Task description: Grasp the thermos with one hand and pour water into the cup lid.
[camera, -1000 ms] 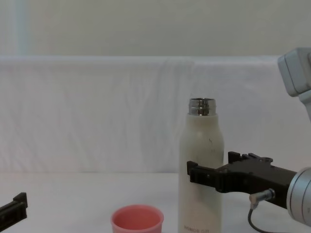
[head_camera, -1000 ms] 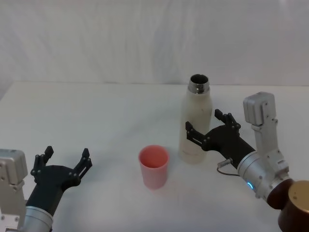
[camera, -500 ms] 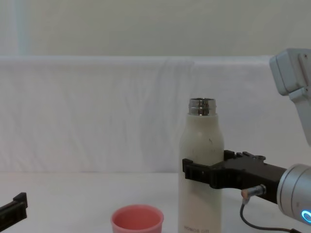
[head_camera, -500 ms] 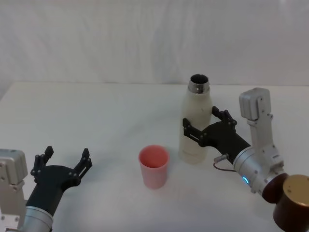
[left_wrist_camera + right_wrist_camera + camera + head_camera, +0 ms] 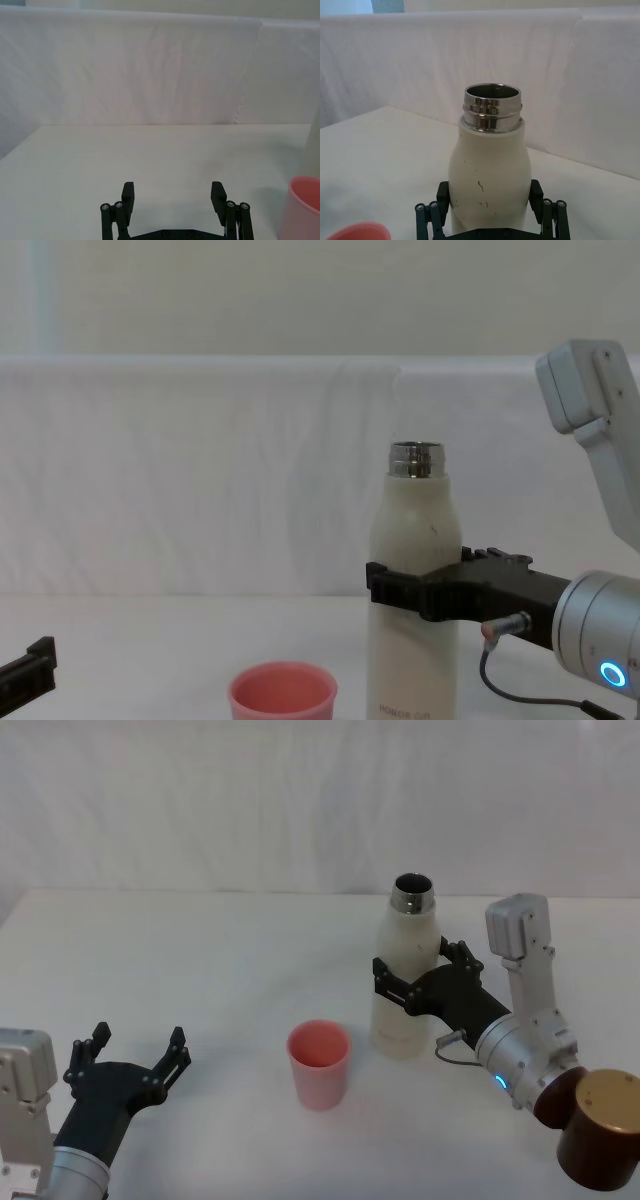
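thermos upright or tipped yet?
Upright. The thermos stands vertical on the table, steel neck up, beside the cup lid. The right gripper straddles its body; pouring not started.

open table left of cup lid (image 5: 319, 1064), thermos (image 5: 405, 970) just right

Light: bright, even, soft.
Shadows: faint, under the cup (image 5: 319, 1065) on the surface (image 5: 200, 960).
Glare: on the thermos (image 5: 489, 165) neck.
Focus: head view slightly soft.
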You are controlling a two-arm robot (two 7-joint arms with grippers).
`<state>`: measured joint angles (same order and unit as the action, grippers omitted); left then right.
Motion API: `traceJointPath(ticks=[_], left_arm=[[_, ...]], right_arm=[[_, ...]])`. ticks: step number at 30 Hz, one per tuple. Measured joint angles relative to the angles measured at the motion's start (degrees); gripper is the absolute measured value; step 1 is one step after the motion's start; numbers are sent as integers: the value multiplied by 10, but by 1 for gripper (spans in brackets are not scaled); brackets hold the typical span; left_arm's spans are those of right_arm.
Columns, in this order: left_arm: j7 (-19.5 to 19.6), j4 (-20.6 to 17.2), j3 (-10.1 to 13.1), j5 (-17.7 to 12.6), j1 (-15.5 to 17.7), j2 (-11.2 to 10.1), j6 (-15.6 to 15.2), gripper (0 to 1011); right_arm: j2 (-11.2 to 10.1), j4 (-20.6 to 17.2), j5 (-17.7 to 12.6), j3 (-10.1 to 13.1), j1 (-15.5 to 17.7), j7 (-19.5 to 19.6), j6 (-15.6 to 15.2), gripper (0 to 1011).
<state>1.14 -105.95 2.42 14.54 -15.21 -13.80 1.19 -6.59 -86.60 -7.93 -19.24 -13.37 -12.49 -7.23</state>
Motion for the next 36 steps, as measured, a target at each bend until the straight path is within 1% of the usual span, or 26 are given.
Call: traceJointPath(ticks=[13,20,24,36], left_arm=[[0,0,0,0,0,0,0,1001],[0,0,0,0,0,0,0,1001],[0,0,0,0,0,0,0,1001],[0,0,0,0,0,0,0,1001]], right_arm=[[7,18,0,-1,-19,-2,1,1001],[6,18,0,-1,-18,-2,1,1001],[6,17,0,-1,-17,-2,1,960],[6,16,0,0,-16,-2,1,958]])
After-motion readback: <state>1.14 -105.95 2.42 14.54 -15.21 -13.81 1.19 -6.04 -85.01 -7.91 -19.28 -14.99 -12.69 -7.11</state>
